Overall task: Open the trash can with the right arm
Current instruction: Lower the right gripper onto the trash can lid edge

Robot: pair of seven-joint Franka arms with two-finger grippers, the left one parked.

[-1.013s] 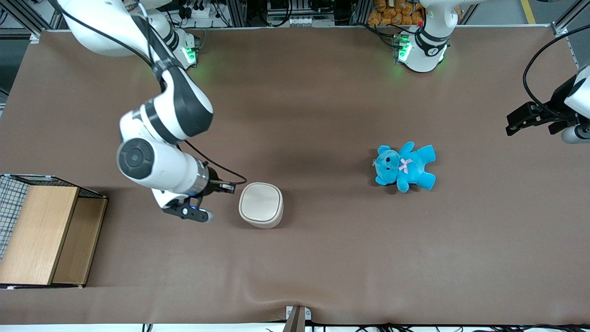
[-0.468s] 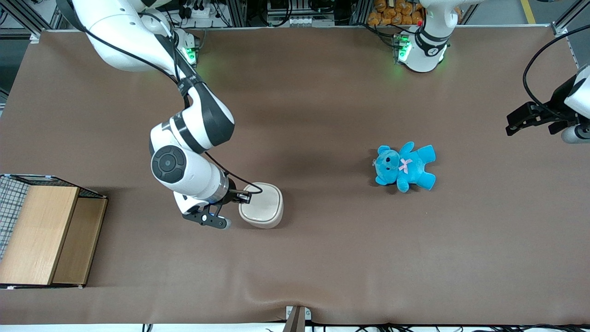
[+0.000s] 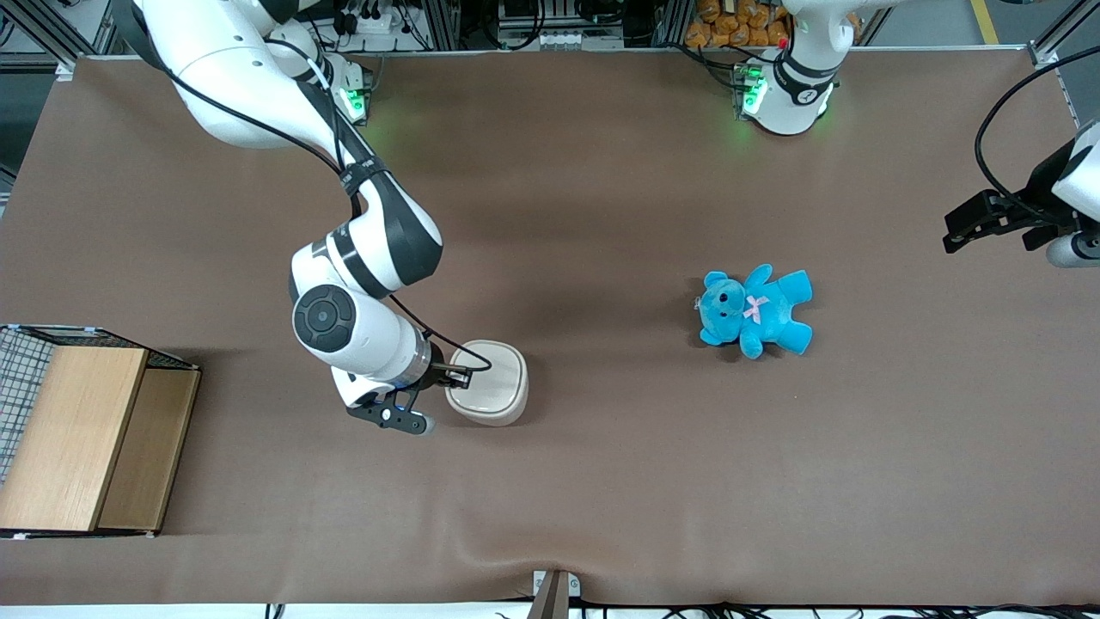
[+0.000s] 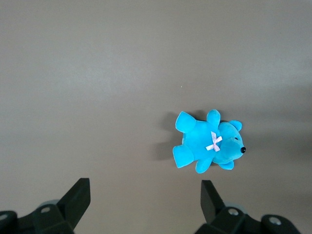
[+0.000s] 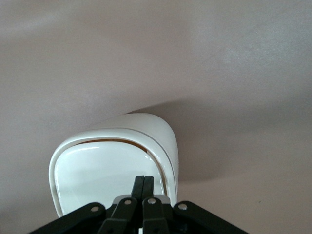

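The cream-white trash can (image 3: 490, 383) stands on the brown table mat, its flat lid (image 5: 97, 170) lying level with a thin brown gap along the rim. The right arm (image 3: 352, 266) reaches down beside it from the working arm's end. My gripper (image 3: 460, 374) is shut with nothing between its fingers (image 5: 144, 184), which are pressed together. Their tips sit over the lid's edge, at the rim nearest the arm; whether they touch the lid I cannot tell.
A blue teddy (image 3: 754, 309) lies on the mat toward the parked arm's end, also seen as a blue teddy (image 4: 209, 144) in the left wrist view. A wooden box with wire mesh (image 3: 82, 438) stands at the working arm's end, nearer the front camera.
The right arm has swung toward the trash can, carrying the gripper from beside the can to over its lid's edge. The can and teddy have stayed put.
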